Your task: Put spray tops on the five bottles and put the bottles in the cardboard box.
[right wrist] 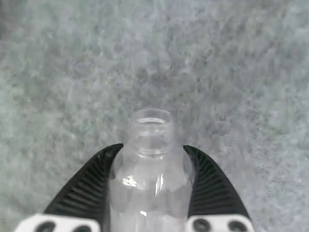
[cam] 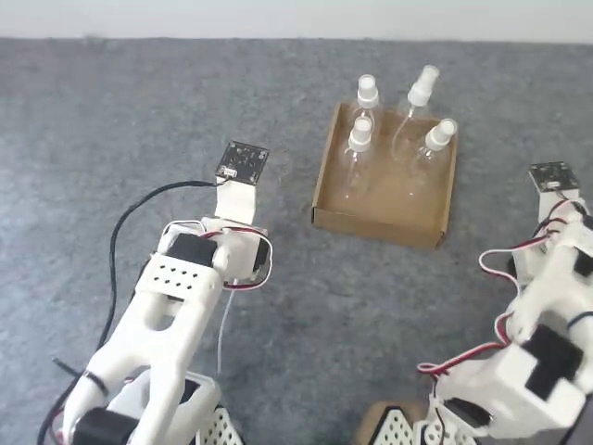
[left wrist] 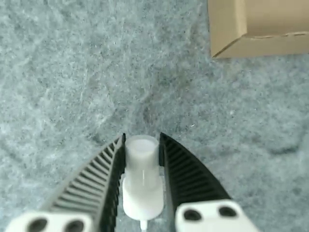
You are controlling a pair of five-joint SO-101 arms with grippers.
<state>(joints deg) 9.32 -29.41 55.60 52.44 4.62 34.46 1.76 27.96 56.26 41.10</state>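
Note:
My left gripper (left wrist: 141, 140) is shut on a white spray top (left wrist: 141, 181), held a little above the grey carpet. Its thin dip tube (cam: 222, 336) hangs beside the left arm (cam: 199, 269) in the high view. My right gripper (right wrist: 152, 147) is shut on a clear bottle (right wrist: 150, 169) whose neck is open and bare. The right arm (cam: 556, 278) stands at the table's right edge. The cardboard box (cam: 375, 225) lies at the back middle, and several clear bottles (cam: 359, 153) with white spray tops stand upright in it.
Grey carpet covers the whole table. A corner of the cardboard box (left wrist: 256, 24) lies ahead of the left gripper. Open carpet stretches between the two arms and in front of the box. A black cable (cam: 120, 232) trails from the left arm.

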